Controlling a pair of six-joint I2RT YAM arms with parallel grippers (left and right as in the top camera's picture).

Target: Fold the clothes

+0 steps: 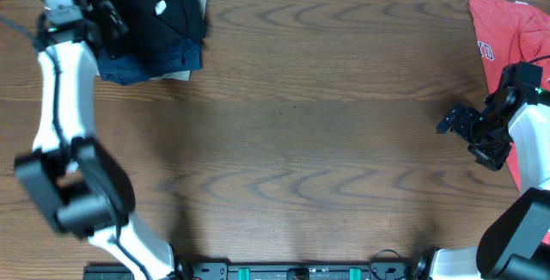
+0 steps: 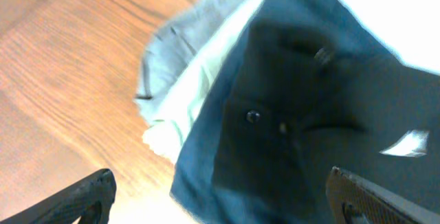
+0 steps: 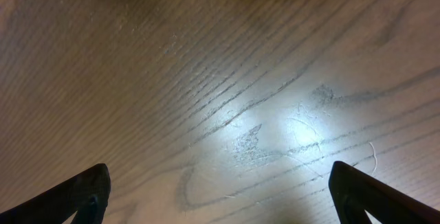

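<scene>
My overhead camera looks straight down on the whole worktop, with my side at 6 o'clock. The left wrist camera hangs close over the pile of garments at 11 o'clock and shares the black T-shirt with the overhead. The right wrist camera, near 3 o'clock, faces bare wood up close.

From overhead, the left arm hides the left side of the black T-shirt and of the dark blue garment beneath it. The red T-shirt runs off the right edge, partly behind the right arm. In the left wrist view the black T-shirt is blurred, cut off at 2 edges, its upper right edge still plain to see.
</scene>
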